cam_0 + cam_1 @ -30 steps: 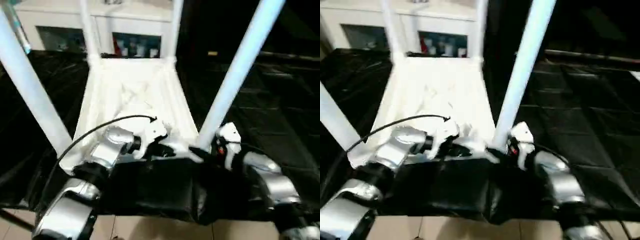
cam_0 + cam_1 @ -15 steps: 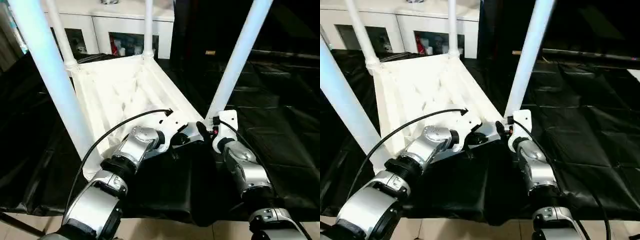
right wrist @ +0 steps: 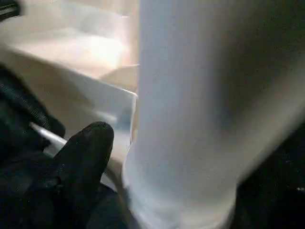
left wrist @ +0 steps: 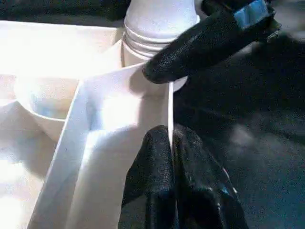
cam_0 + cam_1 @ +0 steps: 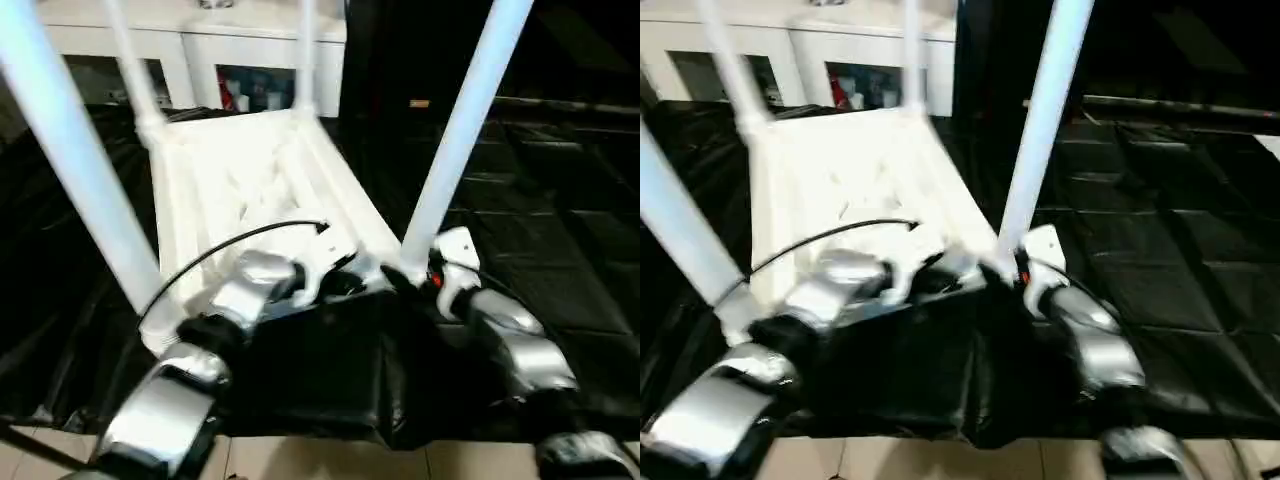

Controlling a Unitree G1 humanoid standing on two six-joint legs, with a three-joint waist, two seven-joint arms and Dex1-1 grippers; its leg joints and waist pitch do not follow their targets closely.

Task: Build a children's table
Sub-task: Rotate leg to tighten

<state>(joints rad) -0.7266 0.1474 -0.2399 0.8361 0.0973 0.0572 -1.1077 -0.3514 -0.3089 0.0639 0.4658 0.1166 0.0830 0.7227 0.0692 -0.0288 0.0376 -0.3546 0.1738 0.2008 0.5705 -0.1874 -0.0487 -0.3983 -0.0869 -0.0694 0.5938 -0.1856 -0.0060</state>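
Note:
The children's table lies upside down on black cloth, its ribbed white tabletop (image 5: 250, 180) facing up. Its white legs stand in the corner sockets: near right leg (image 5: 455, 150), near left leg (image 5: 80, 160), and two far legs (image 5: 135, 60). My left gripper (image 5: 350, 280) is shut on the tabletop's thin near rim (image 4: 170, 114), close to the near right socket. My right gripper (image 5: 405, 278) is open at the foot of the near right leg (image 3: 190, 109). One of its fingers (image 3: 88, 148) stands a little off the leg; the other finger is hidden behind it.
A black cloth (image 5: 560, 200) covers the work surface and drops off at the front edge above pale floor tiles (image 5: 320, 460). A white glass-door cabinet (image 5: 250, 60) stands behind the tabletop.
The table has turned on the cloth. My right gripper has opened wider at the near right leg. My left gripper keeps its pinch on the rim.

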